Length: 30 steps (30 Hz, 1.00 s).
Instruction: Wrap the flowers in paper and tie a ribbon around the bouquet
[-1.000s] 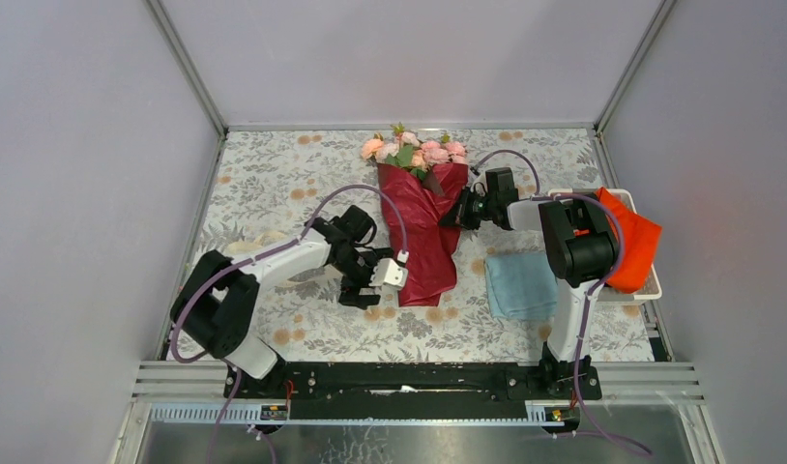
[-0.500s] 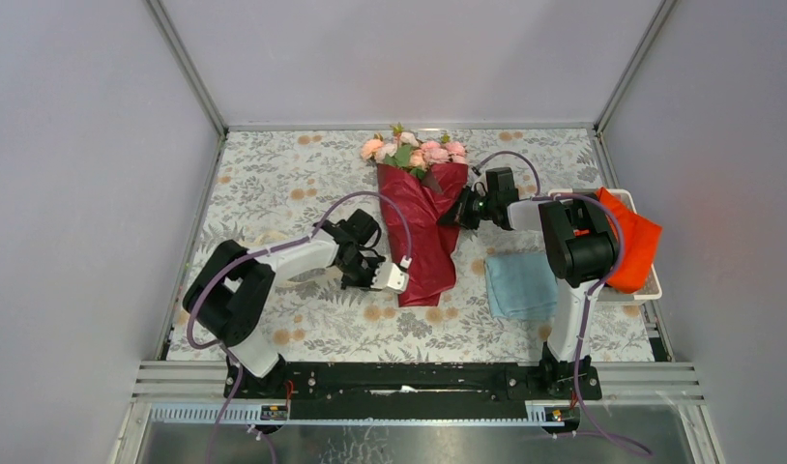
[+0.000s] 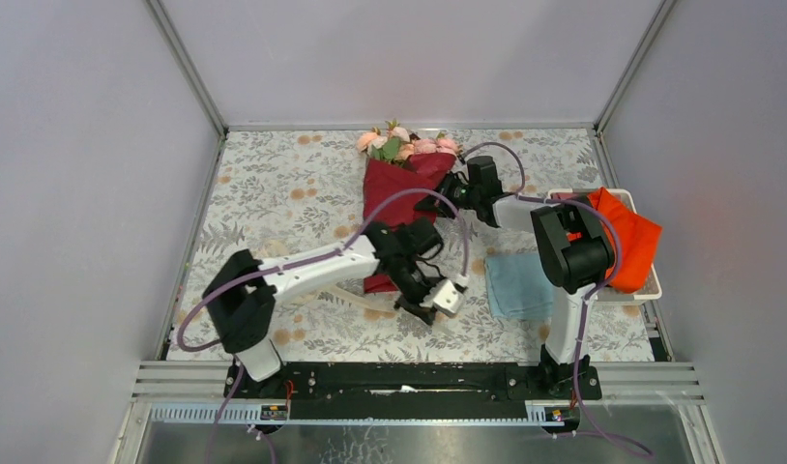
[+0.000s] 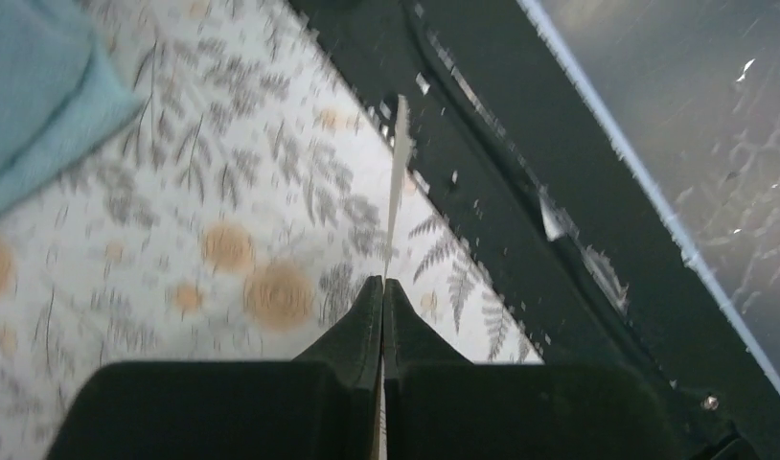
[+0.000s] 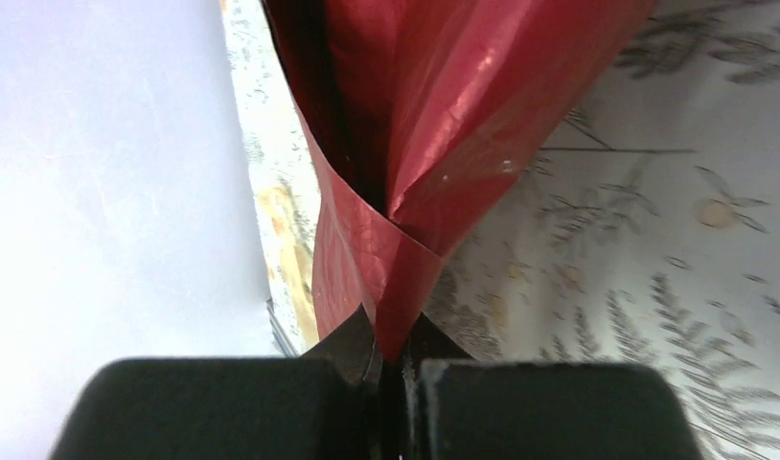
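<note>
Left gripper pinching ribbon, right gripper clamping paper edge; needing taut, untwisted ribbon when looping bouquet.

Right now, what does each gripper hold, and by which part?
The left gripper pinches the cream ribbon partway along, a free stretch sticking out beyond it. The right gripper pinches a folded edge of the crimson wrapping paper.

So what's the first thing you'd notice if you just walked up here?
The bouquet, pink flowers poking out of dark red paper, is at the far middle of the table, with the right gripper pinching the paper's edge. Nearer the front, the left gripper is shut on a thin cream ribbon. A bright orange-red cloth sits in a tray on the right.
</note>
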Tool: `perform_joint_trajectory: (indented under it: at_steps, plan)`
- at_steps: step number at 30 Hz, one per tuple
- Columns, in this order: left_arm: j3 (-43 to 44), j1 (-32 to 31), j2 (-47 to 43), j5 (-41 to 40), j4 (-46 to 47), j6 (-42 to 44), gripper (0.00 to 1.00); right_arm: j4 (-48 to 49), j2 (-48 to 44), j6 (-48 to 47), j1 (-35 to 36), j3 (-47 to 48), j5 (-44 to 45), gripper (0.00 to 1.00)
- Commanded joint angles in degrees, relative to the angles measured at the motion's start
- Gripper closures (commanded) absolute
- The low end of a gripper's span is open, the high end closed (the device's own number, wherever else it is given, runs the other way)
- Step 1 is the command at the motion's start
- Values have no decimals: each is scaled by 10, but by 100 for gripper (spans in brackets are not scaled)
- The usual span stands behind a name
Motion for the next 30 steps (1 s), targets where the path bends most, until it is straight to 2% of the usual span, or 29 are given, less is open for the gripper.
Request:
perform_joint_trajectory:
  at_steps: [1,5,7,13,20,23,26,27,28,30]
  plan:
    - [99,-47,68,6,-86,41,100,44,-39,48,11,41,4,100]
    - [192,-101,116,-34,-139,76,100,18,-41,35,11,71,1,100]
    - [209,-128,132,-67,-152,101,100,10,-44,29,11,75,-1,100]
    - [242,-123,158,-174,-102,111,100,-20,-63,-8,11,65,-8,100]
    - [335,-122,161,-199,-25,0,100,-65,-50,-42,11,106,-36,100]
    - [343,-122,167,-234,37,-66,100,-76,-48,-50,11,102,-35,100]
    - [332,-122,171,-245,52,-65,100,-101,-52,-74,10,102,-24,100]
    - [328,-122,171,-248,53,-67,95,-109,-51,-84,10,104,-24,100]
    - [322,-122,171,-260,54,-69,79,-115,-51,-88,10,106,-27,100]
    - [308,-122,169,-290,61,-75,36,-127,-51,-102,11,107,-29,100]
